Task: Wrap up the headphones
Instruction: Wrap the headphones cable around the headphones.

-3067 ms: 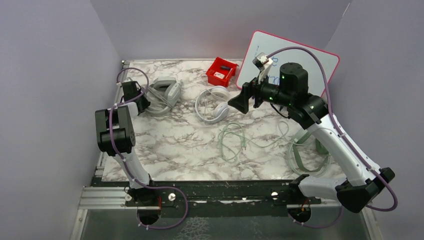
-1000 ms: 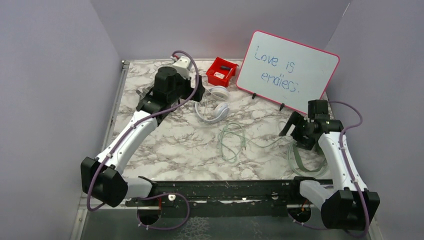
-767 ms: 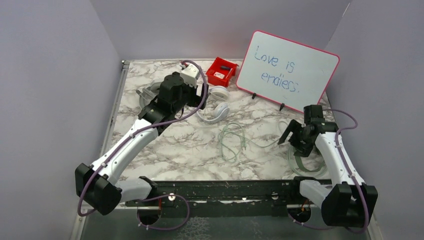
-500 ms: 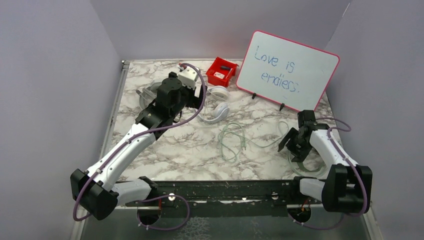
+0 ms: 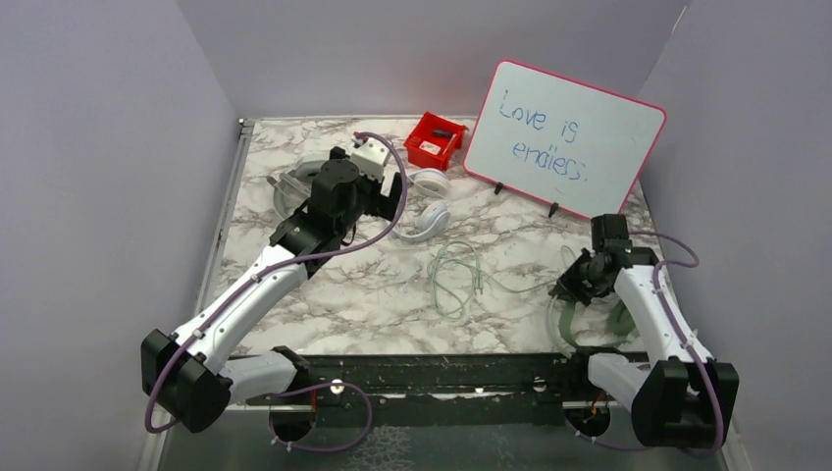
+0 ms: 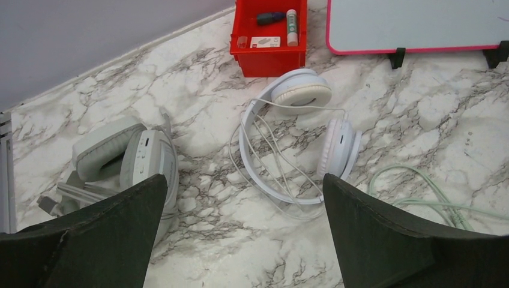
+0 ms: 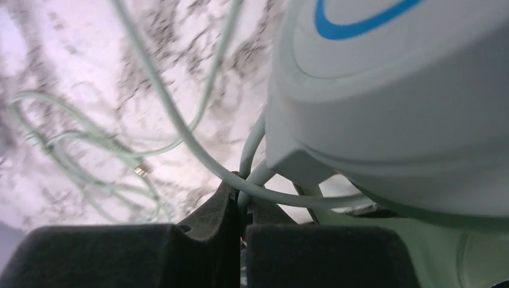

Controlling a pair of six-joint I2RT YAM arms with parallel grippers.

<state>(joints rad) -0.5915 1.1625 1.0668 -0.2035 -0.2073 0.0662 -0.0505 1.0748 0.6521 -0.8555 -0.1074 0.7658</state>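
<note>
The white headphones (image 5: 424, 206) (image 6: 300, 138) lie at the back centre with their thin cable looped inside the band. My left gripper (image 5: 385, 196) (image 6: 244, 180) hovers above them, open and holding nothing. A grey-green pair (image 5: 294, 182) (image 6: 120, 159) lies to the left, partly under the left arm. At the right a mint pair (image 5: 589, 319) rests on the table; its ear cup (image 7: 390, 102) fills the right wrist view. The mint cable (image 5: 456, 280) (image 7: 180, 132) trails in loops to the centre. My right gripper (image 5: 571, 287) (image 7: 243, 186) is shut on that cable just beside the cup.
A red bin (image 5: 435, 140) (image 6: 270, 36) with small items stands at the back. A pink-framed whiteboard (image 5: 564, 137) (image 6: 420, 24) leans at the back right. Grey walls close in the left, back and right sides.
My right gripper came down toward the mint headphones and closed on their cable. My left arm rose well up and swung over the white pair, and its jaws opened wide.
</note>
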